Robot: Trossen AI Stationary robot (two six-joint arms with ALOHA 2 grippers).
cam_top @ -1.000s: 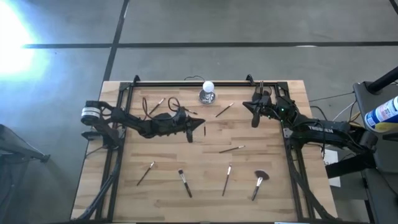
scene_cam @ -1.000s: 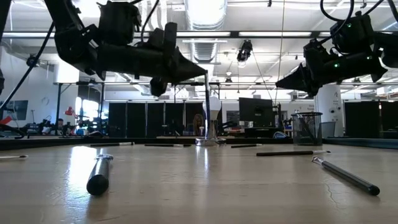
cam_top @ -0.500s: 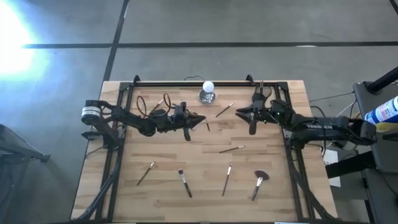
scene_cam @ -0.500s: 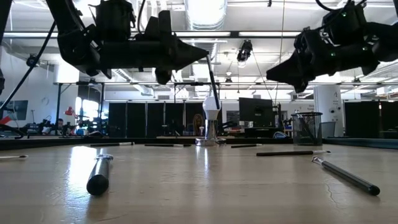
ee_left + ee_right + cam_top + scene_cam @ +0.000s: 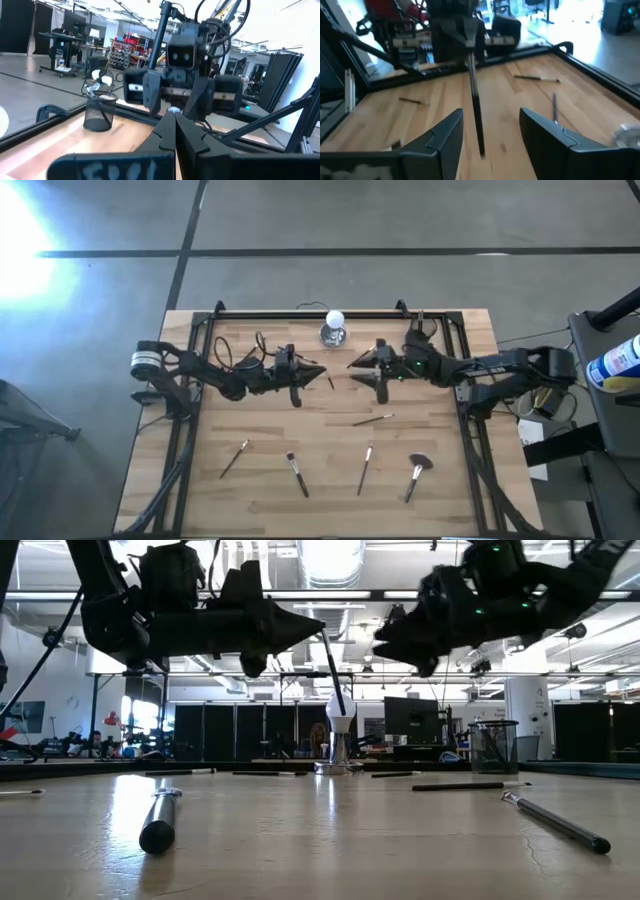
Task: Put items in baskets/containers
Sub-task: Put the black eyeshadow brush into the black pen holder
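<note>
- The left end effector [image 5: 322,370] hovers above the bench's middle, toward the far edge, pinched tight on a black-handled brush [image 5: 332,668]
- That brush hangs steeply from the pinch, slightly tilted, long axis close to vertical, lower tip pointing at the bench
- The right end effector [image 5: 362,363] faces it, fingers spread wide with nothing between them, the brush just ahead of its gap in its wrist view
- Likely a handover: the right arm is nearer the black cup [image 5: 493,747], by the far right corner

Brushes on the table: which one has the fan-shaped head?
The fan brush, nearest the table's front right corner; its wide dark head spreads out, while the other brushes have narrow tips.
</note>
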